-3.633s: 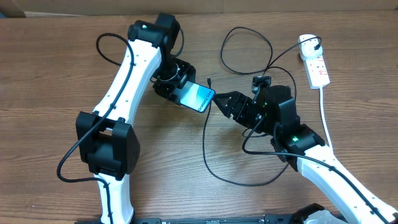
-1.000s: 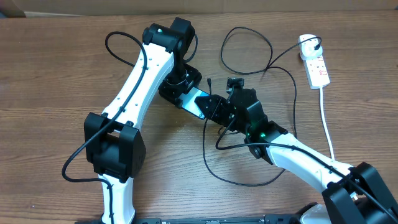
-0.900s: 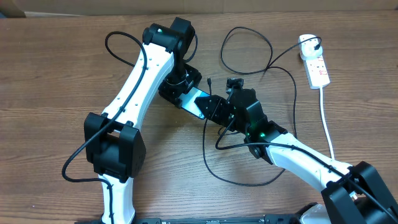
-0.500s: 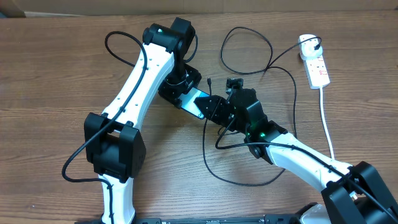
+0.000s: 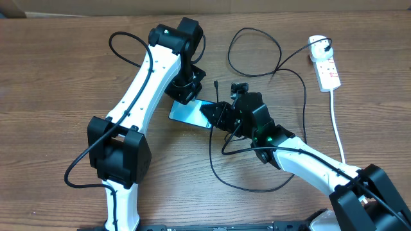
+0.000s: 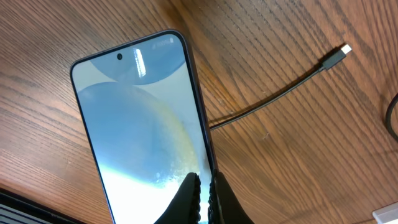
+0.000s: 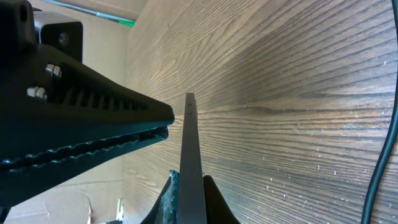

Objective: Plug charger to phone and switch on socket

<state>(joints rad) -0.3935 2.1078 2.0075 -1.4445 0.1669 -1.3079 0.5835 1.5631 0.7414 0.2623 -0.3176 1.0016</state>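
Observation:
The phone (image 5: 187, 112), with its light blue screen up, is near the table's middle. In the right wrist view the phone (image 7: 189, 134) is edge-on, and my right gripper (image 7: 189, 182) is shut on it. Overhead, that right gripper (image 5: 209, 115) holds the phone's right end. My left gripper (image 5: 191, 96) hovers over the phone's far edge. Its jaws (image 6: 203, 186) are shut with nothing between them above the phone's screen (image 6: 140, 130). The charger's black cable (image 5: 257, 45) loops behind, and its tip (image 5: 217, 82) lies free on the wood. The tip (image 6: 339, 53) also shows in the left wrist view. The white socket (image 5: 329, 72) lies far right.
The socket's thick white cord (image 5: 335, 122) runs down the right side. Black cable loops (image 5: 244, 183) lie in front of the right arm and cross under it. Cardboard (image 5: 96, 6) stands along the table's back edge.
The phone has left the left gripper, whose jaws have gone shut. The phone now sits flatter and further left-front, held only by the right gripper.

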